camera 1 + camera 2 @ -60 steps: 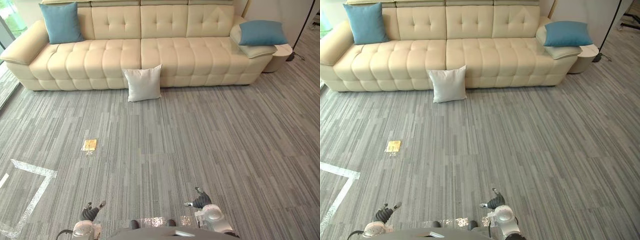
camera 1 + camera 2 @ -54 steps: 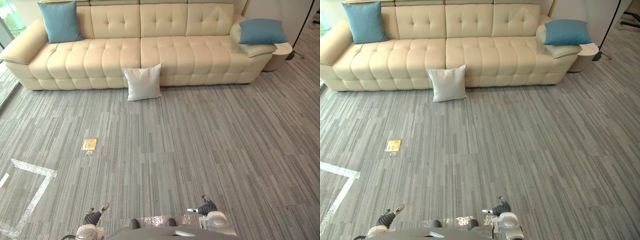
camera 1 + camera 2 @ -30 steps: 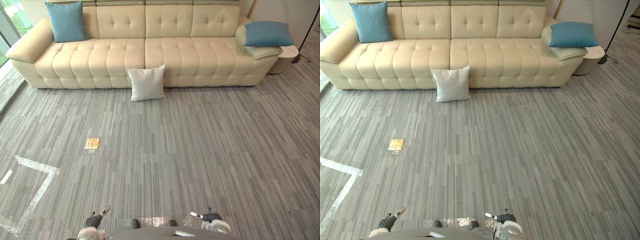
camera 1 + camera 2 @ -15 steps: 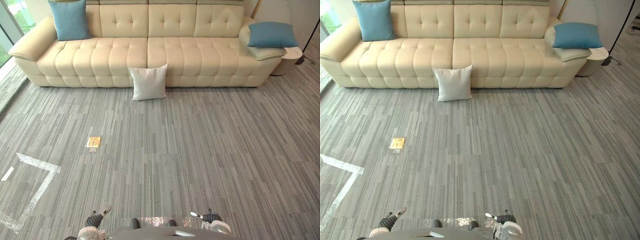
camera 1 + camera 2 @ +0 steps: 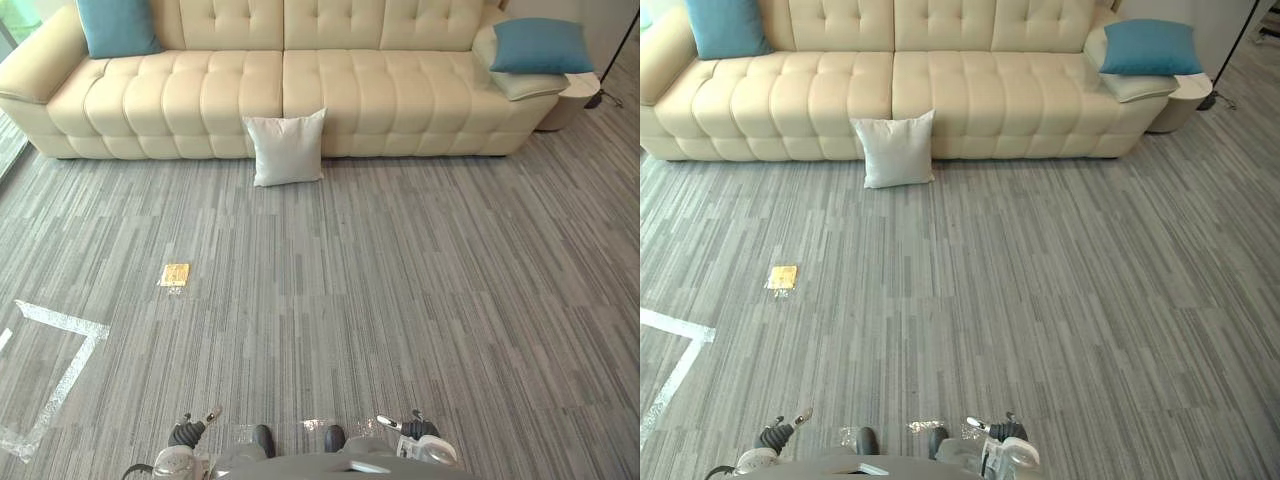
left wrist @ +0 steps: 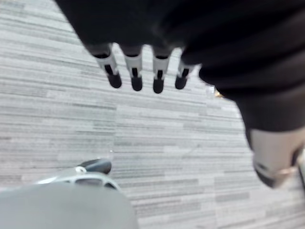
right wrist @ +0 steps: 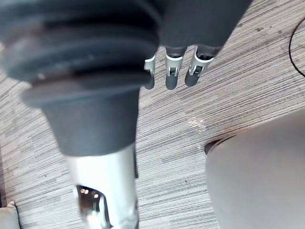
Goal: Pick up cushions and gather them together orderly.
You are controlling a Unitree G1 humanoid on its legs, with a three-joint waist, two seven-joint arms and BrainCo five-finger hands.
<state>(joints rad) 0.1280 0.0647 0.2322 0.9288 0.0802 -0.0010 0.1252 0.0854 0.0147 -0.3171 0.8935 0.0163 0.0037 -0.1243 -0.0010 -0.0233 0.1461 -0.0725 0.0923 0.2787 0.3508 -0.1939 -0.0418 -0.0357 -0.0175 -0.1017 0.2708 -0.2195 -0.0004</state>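
My left hand and right hand hang empty, fingers straight and spread, well apart. The white cushion leans on the sofa front. A blue cushion lies at each end.

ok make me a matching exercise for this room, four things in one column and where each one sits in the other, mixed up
Things
1. white square cushion
2. blue cushion on the left
3. blue cushion on the right
4. small yellow rectangle

Places
A. on the armrest of the cream tufted sofa
B. flat on the grey carpet, apart from the sofa
C. on the floor, leaning on the sofa's front
D. on the seat, against the backrest

Pairs: 1-C, 2-D, 3-A, 4-B
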